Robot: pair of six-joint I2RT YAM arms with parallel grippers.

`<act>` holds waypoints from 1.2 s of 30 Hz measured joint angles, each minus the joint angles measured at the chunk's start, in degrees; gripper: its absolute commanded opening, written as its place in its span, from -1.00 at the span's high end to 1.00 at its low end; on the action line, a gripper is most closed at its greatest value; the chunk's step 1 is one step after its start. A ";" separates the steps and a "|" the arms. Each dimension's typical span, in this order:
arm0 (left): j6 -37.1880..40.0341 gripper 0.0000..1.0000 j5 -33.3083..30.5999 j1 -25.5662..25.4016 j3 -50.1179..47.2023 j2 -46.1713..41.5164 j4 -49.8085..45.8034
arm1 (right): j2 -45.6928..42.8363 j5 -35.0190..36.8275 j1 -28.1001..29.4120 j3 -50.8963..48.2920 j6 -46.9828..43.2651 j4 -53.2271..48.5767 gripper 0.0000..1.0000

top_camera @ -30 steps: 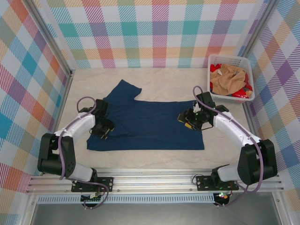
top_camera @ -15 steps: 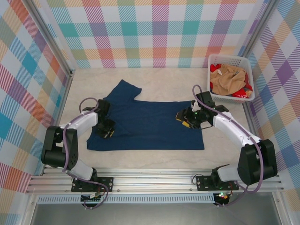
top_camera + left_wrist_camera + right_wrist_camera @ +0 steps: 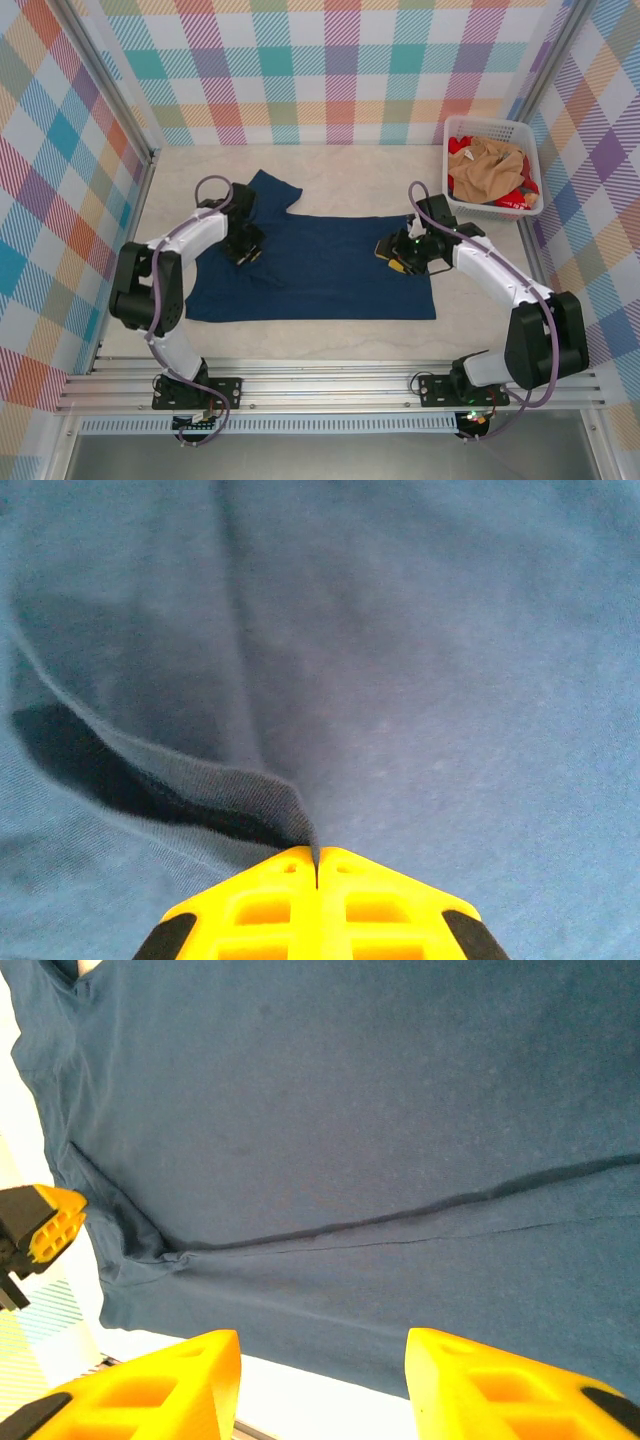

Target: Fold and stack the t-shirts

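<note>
Navy t-shirt (image 3: 330, 270) lies spread on the surface (image 3: 350, 170); left gripper (image 3: 317, 855) clamps a raised fold. Right gripper (image 3: 320, 1340) gapes wide over its right side.

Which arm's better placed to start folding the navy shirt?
Left. The left gripper is shut on a pinched ridge of the navy shirt; the right gripper hangs open above the cloth, gripping nothing.

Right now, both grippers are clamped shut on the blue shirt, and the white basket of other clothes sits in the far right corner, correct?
Not quite. The left gripper is shut on the navy shirt, pinching a fold. But the right wrist view shows the right gripper open, its fingers apart over the shirt's edge. The white basket does sit in the far right corner.
</note>
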 measured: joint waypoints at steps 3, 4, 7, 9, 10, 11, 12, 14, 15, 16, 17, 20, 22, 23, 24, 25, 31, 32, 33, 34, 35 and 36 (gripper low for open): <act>2.97 1.00 -0.50 -1.62 5.53 4.85 -1.70 | 0.28 0.02 0.00 0.42 0.00 -0.11 0.06; 3.72 1.00 -0.57 -2.05 7.02 6.12 -2.10 | 0.39 0.02 0.00 0.55 0.00 -0.13 0.06; 6.49 1.00 -1.46 -3.58 11.54 9.81 -3.85 | 0.74 0.02 0.00 0.94 0.00 -0.15 0.06; 8.46 1.00 -2.01 -4.70 14.12 11.91 -5.09 | 0.81 0.02 0.00 0.96 0.00 -0.26 0.06; 9.14 1.00 -2.19 -5.14 14.80 12.61 -5.40 | 0.85 0.02 0.00 0.96 0.00 -0.33 0.06; 10.03 1.00 -2.45 -5.73 15.52 13.35 -5.81 | 0.87 0.02 0.00 0.96 0.00 -0.42 0.06; 10.91 1.00 -2.62 -6.27 16.09 14.01 -6.36 | 0.92 0.02 0.00 0.96 0.00 -0.52 0.06; 12.59 1.00 -3.23 -7.15 17.16 15.32 -7.21 | 0.92 0.02 0.00 0.96 0.00 -0.63 0.06; 13.46 1.00 -3.52 -7.45 17.68 16.00 -7.67 | 0.92 0.02 0.00 0.96 0.00 -0.72 0.06; 14.19 1.00 -3.72 -7.74 18.16 16.55 -7.89 | 0.92 0.02 0.00 0.96 0.00 -0.79 0.07; 15.02 1.00 -3.98 -7.87 18.62 17.11 -8.04 | 0.92 0.02 0.00 0.96 0.00 -0.92 0.06; 17.20 0.96 -4.57 -8.31 19.96 18.23 -8.76 | 0.92 0.02 0.00 0.96 0.00 -0.98 0.06; 18.51 0.89 -5.11 -8.48 20.22 18.29 -9.14 | 1.01 0.02 0.00 0.96 0.00 -0.98 0.06; 19.06 0.78 -5.42 -8.63 20.35 18.29 -9.22 | 1.05 0.02 0.00 0.96 0.00 -0.98 0.06; 19.71 0.59 -5.84 -8.85 20.50 18.29 -9.20 | 1.14 0.02 0.00 0.96 0.00 -0.96 0.07; 20.20 0.35 -6.23 -9.07 20.57 18.29 -9.20 | 1.27 0.02 0.00 0.96 0.02 -0.96 0.07; 20.26 -0.07 -8.46 -10.10 20.37 15.82 -8.72 | 1.73 0.66 0.00 0.96 0.17 -0.94 0.08; 19.80 -0.05 -8.57 -10.08 19.37 14.01 -8.15 | 1.73 1.01 0.00 0.96 0.26 -0.94 0.10; 18.91 -0.01 -8.50 -9.77 17.70 11.23 -7.67 | 1.73 1.51 0.00 0.90 0.44 -0.92 0.10; 17.46 0.04 -8.02 -9.22 15.63 7.87 -7.45 | 1.62 2.05 0.00 0.61 0.70 -0.74 0.11; 16.37 0.10 -7.34 -8.79 13.57 4.81 -7.23 | 1.36 2.71 -0.02 0.13 1.01 -0.48 0.12; 14.82 0.18 -6.32 -7.80 10.71 0.94 -7.02 | 1.07 3.34 -0.11 -0.57 1.60 -0.37 0.13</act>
